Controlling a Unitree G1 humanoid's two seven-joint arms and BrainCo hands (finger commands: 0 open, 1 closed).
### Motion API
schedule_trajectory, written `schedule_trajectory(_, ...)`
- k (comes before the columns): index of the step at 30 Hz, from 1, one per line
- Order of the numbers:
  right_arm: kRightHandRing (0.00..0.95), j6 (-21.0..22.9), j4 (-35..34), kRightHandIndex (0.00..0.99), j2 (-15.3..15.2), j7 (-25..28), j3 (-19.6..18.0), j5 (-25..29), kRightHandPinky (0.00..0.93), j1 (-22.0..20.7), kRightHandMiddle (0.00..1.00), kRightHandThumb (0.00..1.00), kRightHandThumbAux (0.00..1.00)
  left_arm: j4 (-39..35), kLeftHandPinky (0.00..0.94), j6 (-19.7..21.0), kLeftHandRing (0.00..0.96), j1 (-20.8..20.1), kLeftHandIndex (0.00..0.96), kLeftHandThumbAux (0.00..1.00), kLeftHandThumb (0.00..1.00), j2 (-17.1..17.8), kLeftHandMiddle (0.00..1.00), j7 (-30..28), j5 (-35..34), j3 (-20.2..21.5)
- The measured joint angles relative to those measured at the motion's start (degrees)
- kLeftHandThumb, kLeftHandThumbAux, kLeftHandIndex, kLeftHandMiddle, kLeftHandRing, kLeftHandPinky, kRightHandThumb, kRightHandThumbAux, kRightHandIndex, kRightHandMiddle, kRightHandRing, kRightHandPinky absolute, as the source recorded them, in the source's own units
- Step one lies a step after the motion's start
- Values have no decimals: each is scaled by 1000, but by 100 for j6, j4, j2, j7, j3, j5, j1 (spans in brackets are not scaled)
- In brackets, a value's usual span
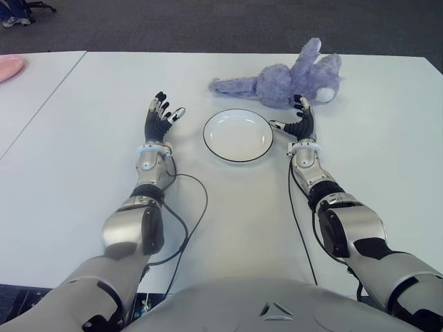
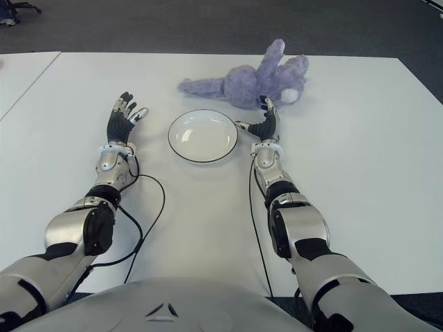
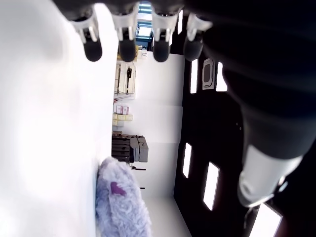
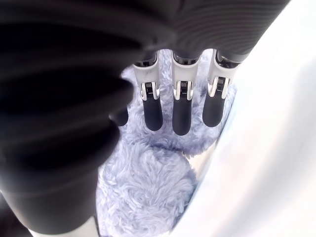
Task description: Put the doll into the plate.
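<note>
The doll (image 1: 284, 81) is a purple plush rabbit lying on its side on the white table, just beyond the plate. The plate (image 1: 237, 135) is white with a dark rim and holds nothing. My right hand (image 1: 299, 117) is open at the plate's right edge, fingers stretched toward the doll's body and a short way from it. In the right wrist view the fingertips (image 4: 180, 118) point at the purple fur (image 4: 148, 187) without gripping it. My left hand (image 1: 160, 116) is open to the left of the plate, fingers spread upward.
A second white table (image 1: 28, 97) adjoins on the left, with a pink object (image 1: 10, 68) at its far edge. Black cables (image 1: 190, 221) trail from both forearms over the table near me. Dark carpet lies beyond the far table edge.
</note>
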Motion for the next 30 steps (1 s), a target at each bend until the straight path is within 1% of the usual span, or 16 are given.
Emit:
schedule_trajectory(4, 165, 0, 0, 141, 0, 0, -5, 2, 192, 0, 156, 0, 894, 0, 60, 0, 33, 0, 11, 724, 0, 0, 37, 0, 1, -1)
schedule_trajectory(8, 182, 0, 0, 146, 4, 2, -22, 11, 227, 0, 162, 0, 877, 0, 59, 0, 33, 0, 10, 718, 0, 0, 37, 0, 1, -2)
schedule_trajectory(11, 190, -1, 0, 150, 7, 4, -35, 16, 234, 0, 167, 0, 862, 0, 58, 0, 33, 0, 10, 718, 0, 0, 38, 0, 1, -2)
schedule_trajectory(22, 200, -154, 12, 154, 19, -31, -50, 33, 253, 23, 168, 0, 834, 1, 56, 22, 31, 5, 11, 729, 0, 0, 35, 0, 1, 0)
schedule_trajectory(27, 203, -277, 70, 162, 44, -83, -55, 81, 248, -7, 177, 0, 830, 1, 57, 69, 31, 6, 12, 732, 0, 6, 35, 0, 2, 1)
schedule_trajectory(30, 206, -461, 104, 171, 59, -114, -60, 124, 237, -64, 193, 0, 835, 0, 59, 84, 32, 6, 12, 736, 0, 9, 38, 2, 4, 0)
